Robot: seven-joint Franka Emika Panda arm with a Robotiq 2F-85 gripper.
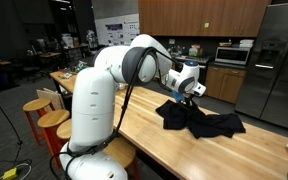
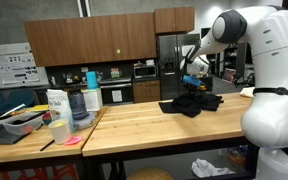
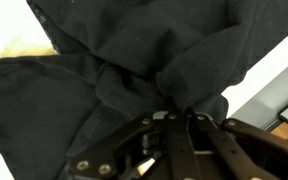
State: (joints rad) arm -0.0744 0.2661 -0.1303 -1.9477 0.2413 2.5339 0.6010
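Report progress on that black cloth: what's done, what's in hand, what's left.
Done: the tool is at the black cloth, and its fingers appear closed on a bunched fold. In hand: that pinch, shown in the wrist view. Left: the cloth lies rumpled on the wooden table, only partly lifted and not yet spread out.

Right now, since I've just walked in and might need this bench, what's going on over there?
The robot arm is working on a black cloth that lies crumpled on the wooden table. Its gripper is at a raised fold near the middle of the cloth. In the wrist view the fingers look closed on a pinch of fabric, which bunches up around them. The rest of the cloth rests on the tabletop. In an exterior view, some containers stand at the table's other end, well apart from the cloth.
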